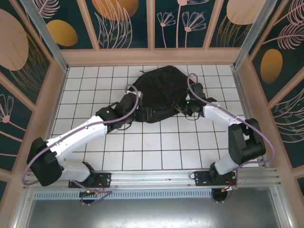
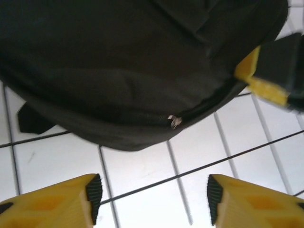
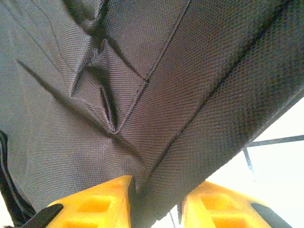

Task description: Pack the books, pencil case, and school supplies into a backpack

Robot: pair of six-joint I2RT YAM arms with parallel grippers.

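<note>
On white tiles [image 1: 142,142], black backpack [image 1: 161,88]; left gripper [image 2: 152,194] released beside it; right gripper [image 3: 156,192] astride fabric, grip unclear.

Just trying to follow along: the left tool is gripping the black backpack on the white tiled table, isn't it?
Not gripping. The left wrist view shows the left tool open and empty above the white tiled table, with the black backpack lying just ahead of it.

Backpack [image 3: 142,71] of coarse matt woven cloth

Likely a lab test cell: railed gridded table [image 1: 142,152] inside floral-panelled walls [image 1: 128,23].
</note>
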